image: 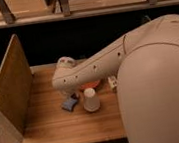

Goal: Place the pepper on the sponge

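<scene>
The blue sponge [69,105] lies flat on the wooden table [56,129], just left of the white cup [90,99]. My white arm reaches in from the right, and its wrist ends above the sponge. The gripper [73,95] hangs under that wrist as a dark shape right at the sponge's far edge. The pepper is hidden; I cannot make it out under the arm.
An orange-red bowl [91,84] sits behind the cup, mostly covered by the arm. A white oblong item [112,81] lies to its right. A wooden side panel [10,90] walls the table's left edge. My arm's bulk fills the right half of the view.
</scene>
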